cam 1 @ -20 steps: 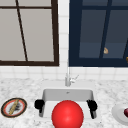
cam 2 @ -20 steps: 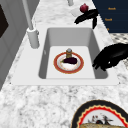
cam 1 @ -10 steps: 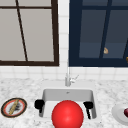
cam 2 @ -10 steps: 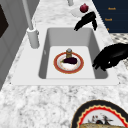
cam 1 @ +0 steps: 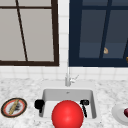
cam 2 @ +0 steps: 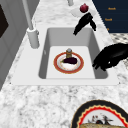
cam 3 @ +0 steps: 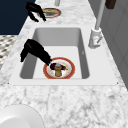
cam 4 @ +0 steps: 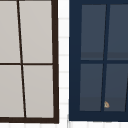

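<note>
Two hands at the sink (cam 1: 67,94): left hand (cam 1: 39,103) by its left wall, loosely curved, empty; red-rimmed plate (cam 2: 56,63) flat on the basin floor; right hand (cam 1: 84,103) straight-fingered, pointing down, holding nothing. Probably stiff, slick, breakable; best pinched at the rim.

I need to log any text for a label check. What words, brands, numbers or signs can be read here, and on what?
None can be read.
Patterned plate on the counter: dark marks in its middle, too blurred to read.
Navy cabinet: small orange marks, too blurred to read.
Red-rimmed plate in the sink: no lettering.
</note>
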You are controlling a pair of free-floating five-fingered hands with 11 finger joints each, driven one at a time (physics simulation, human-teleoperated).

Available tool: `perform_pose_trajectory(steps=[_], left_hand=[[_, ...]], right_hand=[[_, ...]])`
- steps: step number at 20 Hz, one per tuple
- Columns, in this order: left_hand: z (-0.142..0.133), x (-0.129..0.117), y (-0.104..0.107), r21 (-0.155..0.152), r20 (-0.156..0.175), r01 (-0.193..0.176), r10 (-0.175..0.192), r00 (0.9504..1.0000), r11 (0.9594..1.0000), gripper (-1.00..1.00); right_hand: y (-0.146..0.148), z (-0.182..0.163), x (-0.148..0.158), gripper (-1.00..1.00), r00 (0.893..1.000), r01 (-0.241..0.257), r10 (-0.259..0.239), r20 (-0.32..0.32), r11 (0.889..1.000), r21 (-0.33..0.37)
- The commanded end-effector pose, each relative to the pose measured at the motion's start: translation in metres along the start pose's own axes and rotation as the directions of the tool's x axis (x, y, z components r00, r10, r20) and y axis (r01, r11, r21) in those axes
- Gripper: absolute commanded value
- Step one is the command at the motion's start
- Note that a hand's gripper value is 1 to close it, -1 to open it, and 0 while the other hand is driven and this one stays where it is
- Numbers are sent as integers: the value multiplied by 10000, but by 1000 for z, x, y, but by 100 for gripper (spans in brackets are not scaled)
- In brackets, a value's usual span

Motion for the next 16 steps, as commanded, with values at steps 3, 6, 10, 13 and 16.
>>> perform_pose_trajectory(steps=[3, 6, 10, 13, 16], left_hand=[[0, 0, 0, 0, 0, 0, 0, 10000, 10000, 0], [0, 0, 0, 0, 0, 0, 0, 10000, 10000, 0], [0, 0, 0, 0, 0, 0, 0, 10000, 10000, 0], [0, 0, 0, 0, 0, 0, 0, 10000, 10000, 0], [0, 0, 0, 0, 0, 0, 0, 10000, 10000, 0]], right_hand=[[-17, -20, 16, -100, 9987, -342, 342, -368, 9994, 20], [-21, -29, 27, -100, 9990, -248, 249, -378, 9997, 30], [-18, -51, 47, -100, 9972, -259, 282, -690, 9991, 340], [-16, -66, 57, -100, 9935, -481, 542, -1002, 9969, 627], [-13, -82, 63, -100, 9913, -708, 758, -1077, 9963, 496]])
